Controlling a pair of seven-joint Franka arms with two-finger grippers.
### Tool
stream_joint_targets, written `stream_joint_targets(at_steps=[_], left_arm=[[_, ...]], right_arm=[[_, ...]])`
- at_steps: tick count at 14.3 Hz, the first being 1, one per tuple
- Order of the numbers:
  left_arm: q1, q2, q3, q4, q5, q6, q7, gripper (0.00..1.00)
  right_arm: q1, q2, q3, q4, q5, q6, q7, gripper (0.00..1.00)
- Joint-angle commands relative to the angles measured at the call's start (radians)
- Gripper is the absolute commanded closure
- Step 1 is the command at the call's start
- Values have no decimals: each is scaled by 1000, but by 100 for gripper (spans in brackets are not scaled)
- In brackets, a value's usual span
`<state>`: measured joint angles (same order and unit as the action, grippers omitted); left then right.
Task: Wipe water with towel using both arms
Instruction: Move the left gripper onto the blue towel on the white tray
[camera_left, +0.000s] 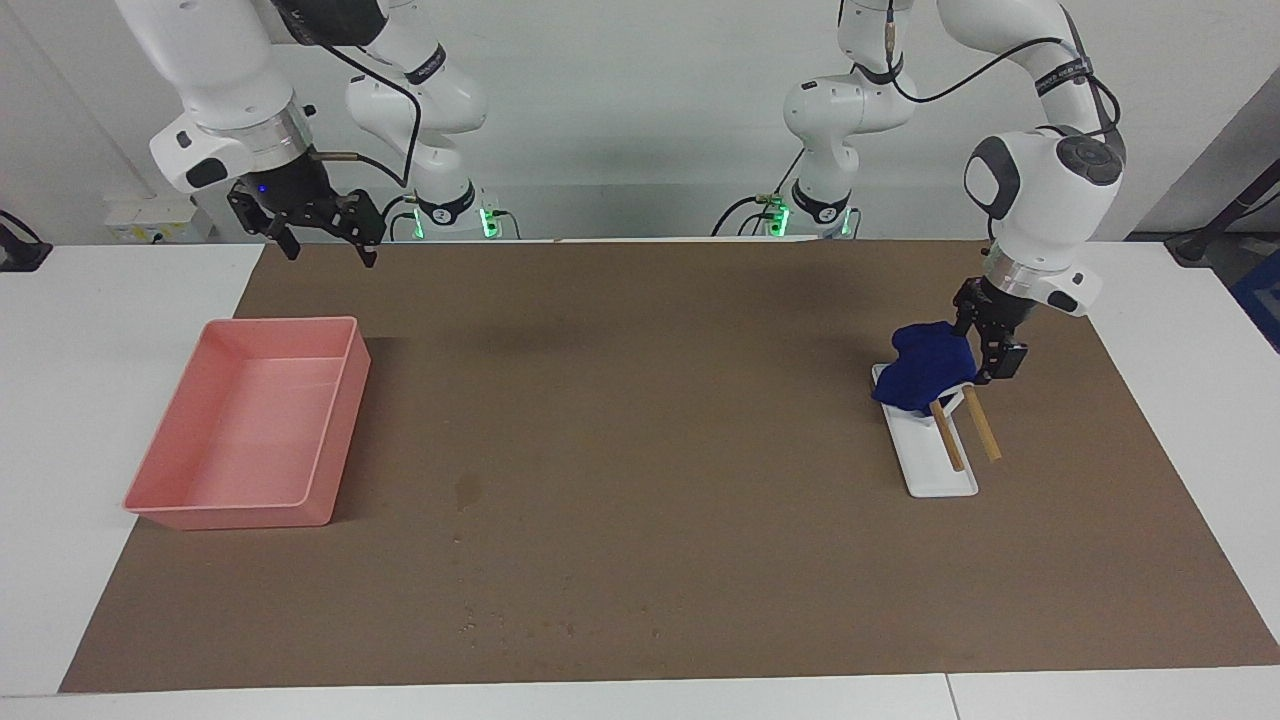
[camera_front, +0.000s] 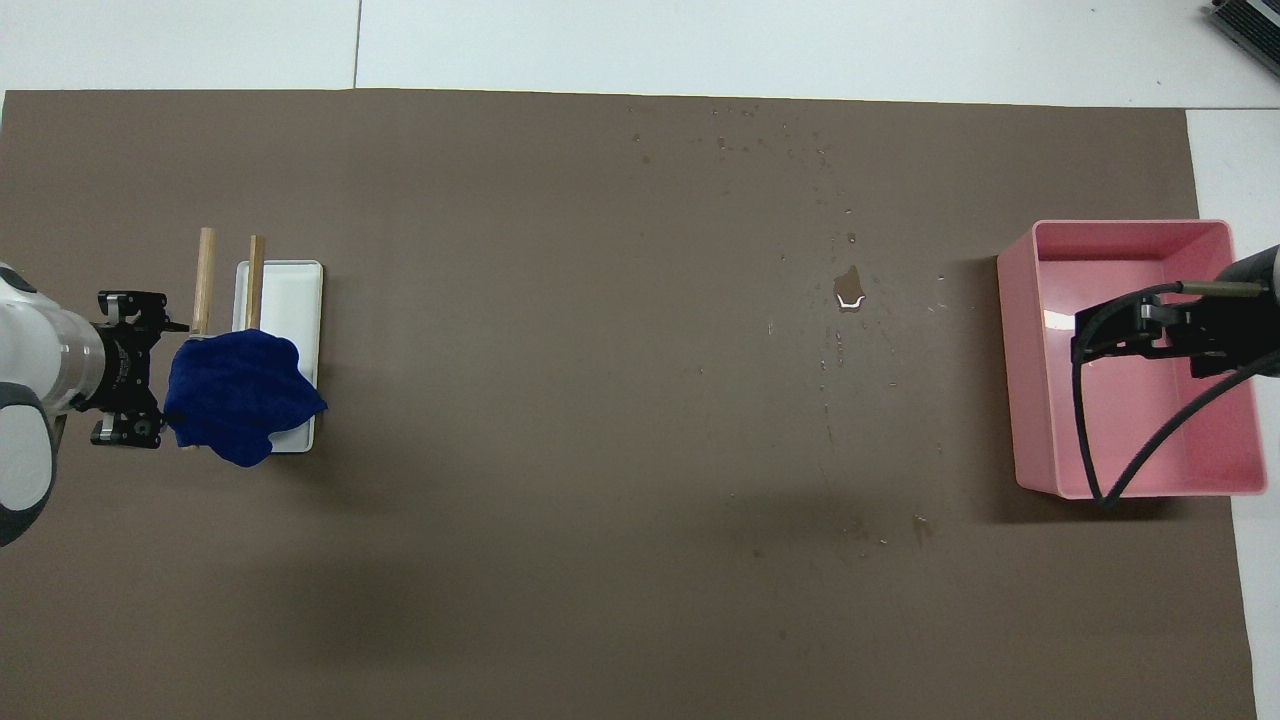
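Observation:
The blue towel (camera_left: 925, 365) hangs bunched over the two wooden sticks of a white stand (camera_left: 940, 480), toward the left arm's end of the table. It also shows in the overhead view (camera_front: 240, 395). My left gripper (camera_left: 985, 345) is low beside the towel, open, with its fingers at the towel's edge; the overhead view (camera_front: 170, 372) shows the same. The water (camera_left: 467, 490) is a small dark blotch on the brown mat, nearer the pink tray, also in the overhead view (camera_front: 849, 292). My right gripper (camera_left: 328, 252) waits raised and open, over the tray in the overhead view (camera_front: 1110, 338).
The pink tray (camera_left: 345, 400) holds nothing and stands toward the right arm's end of the mat; it also shows in the overhead view (camera_front: 1020, 380). Tiny pale specks (camera_left: 500, 625) dot the mat farther from the robots than the water.

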<state>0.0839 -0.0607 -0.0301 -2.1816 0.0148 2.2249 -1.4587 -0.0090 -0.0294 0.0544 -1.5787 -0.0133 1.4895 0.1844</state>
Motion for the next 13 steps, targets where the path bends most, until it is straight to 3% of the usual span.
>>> stream_joint_targets(at_steps=[1, 4, 9, 10, 13], left_arm=[[-13, 10, 1, -21, 1, 24, -17, 17], [-22, 10, 1, -21, 1, 22, -17, 40], [-23, 12, 1, -12, 2, 9, -17, 96], [-23, 19, 1, -3, 1, -1, -17, 100], [-32, 42, -1, 71, 2, -74, -17, 100]], right_arm=[[-17, -27, 4, -30, 21, -2, -29, 0], [-19, -27, 4, -30, 21, -2, -29, 0], [-19, -30, 4, -38, 21, -2, -29, 0], [-17, -30, 4, -38, 21, -2, -29, 0], [-17, -30, 4, -37, 21, -2, -28, 0]])
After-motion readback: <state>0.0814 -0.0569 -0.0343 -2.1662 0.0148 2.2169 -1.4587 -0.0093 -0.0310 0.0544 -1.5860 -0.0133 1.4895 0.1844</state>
